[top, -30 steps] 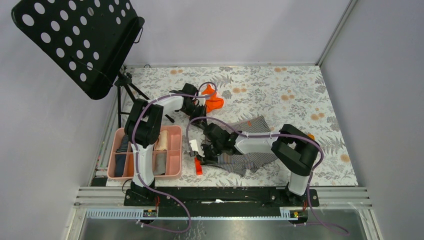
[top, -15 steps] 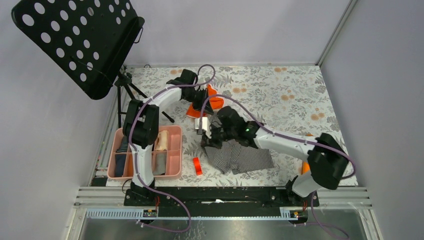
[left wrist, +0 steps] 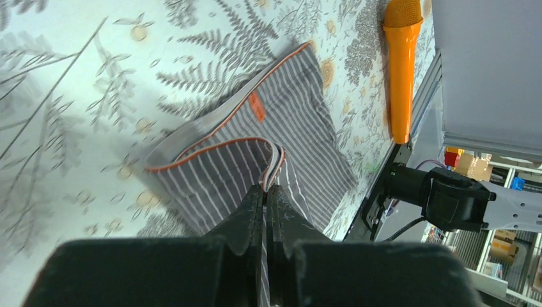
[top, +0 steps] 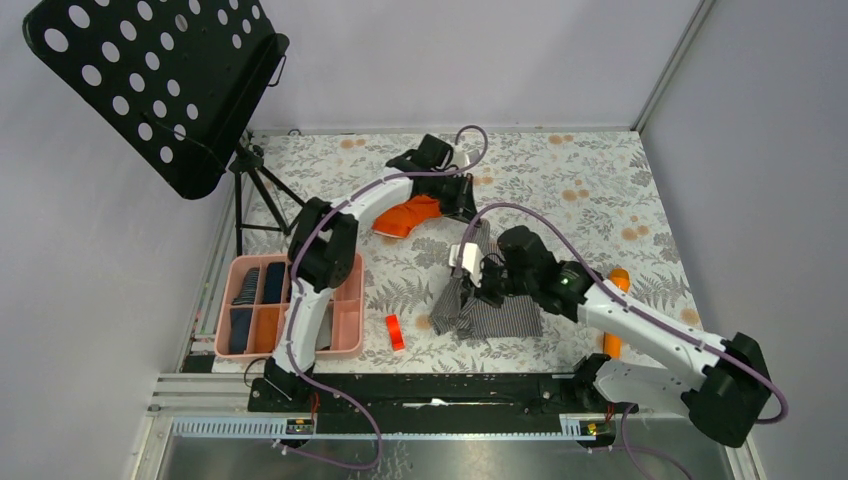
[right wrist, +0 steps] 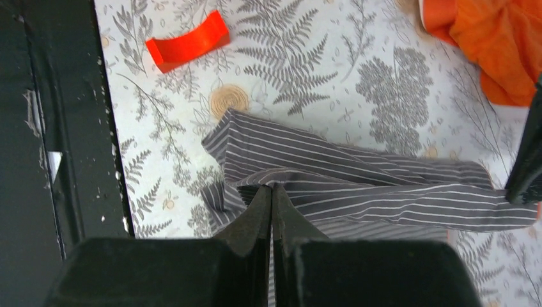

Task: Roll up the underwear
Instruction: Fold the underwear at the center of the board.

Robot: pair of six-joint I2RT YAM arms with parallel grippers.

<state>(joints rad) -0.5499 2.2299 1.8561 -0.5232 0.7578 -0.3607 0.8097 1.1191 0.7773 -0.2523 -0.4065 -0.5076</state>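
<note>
Top external: left jaws pinch striped underwear [top: 505,318] at far end, right jaws mid-cloth; I read axis near-far.

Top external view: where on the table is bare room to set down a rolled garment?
The far right corner is bare, between the back wall, the orange cylinder and the grey striped underwear. A smaller patch lies between the pink tray, the red block and the orange underwear. The middle is crowded.
</note>
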